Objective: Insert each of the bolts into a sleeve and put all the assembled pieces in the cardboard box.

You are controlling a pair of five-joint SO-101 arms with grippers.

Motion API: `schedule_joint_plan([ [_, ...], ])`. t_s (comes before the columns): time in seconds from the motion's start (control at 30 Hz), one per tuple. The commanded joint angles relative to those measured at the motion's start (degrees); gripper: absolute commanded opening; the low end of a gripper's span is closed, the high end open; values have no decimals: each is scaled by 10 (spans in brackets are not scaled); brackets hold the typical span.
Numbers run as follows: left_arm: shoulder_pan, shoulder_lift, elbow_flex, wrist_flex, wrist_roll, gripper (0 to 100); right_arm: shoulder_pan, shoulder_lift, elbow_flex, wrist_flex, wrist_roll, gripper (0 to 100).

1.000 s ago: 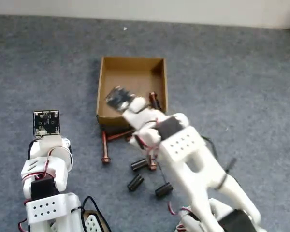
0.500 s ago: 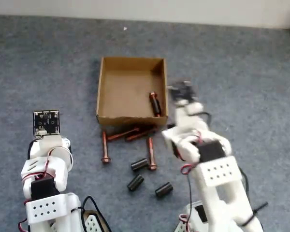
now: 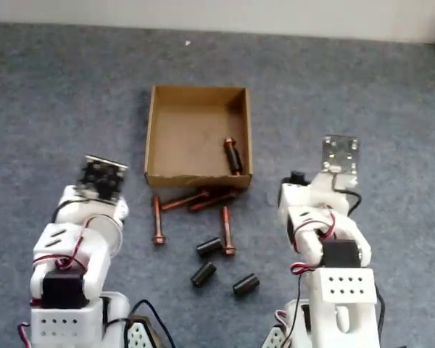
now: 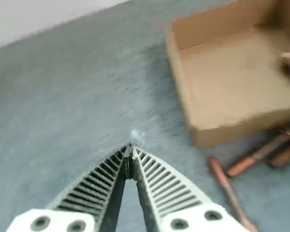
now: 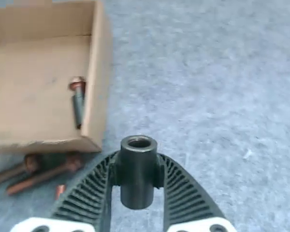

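Gripping a black sleeve (image 5: 137, 180): right hand (image 5: 137, 162) | tips fully closed together: left hand (image 4: 131, 152)

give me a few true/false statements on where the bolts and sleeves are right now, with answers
The cardboard box is empty. False: one assembled piece lies inside it.
The right jaws are shut on a sleeve. True.
The left jaws are wide open. False: they are shut, with nothing between them.
Three loose sleeves lie on the carpet. True.
Every bolt is in the box. False: four bare bolts lie on the carpet outside it.
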Motion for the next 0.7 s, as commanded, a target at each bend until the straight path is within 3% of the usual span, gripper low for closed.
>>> schedule_joint_plan([
  [0.0,78,73,-80,44,-25,5,27,-16,-9,-21,-14,5],
  [0.23,189,330,-196,65,-27,6,68,-14,-5,-53,-32,5],
  [0.33,233,423,-232,63,-62,73,90,-14,-5,-55,-41,5],
  [0.4,249,474,-250,62,-65,115,99,-15,-5,-59,-41,5],
  [0.67,298,650,-337,60,-67,119,101,-14,-5,-63,-41,5],
])
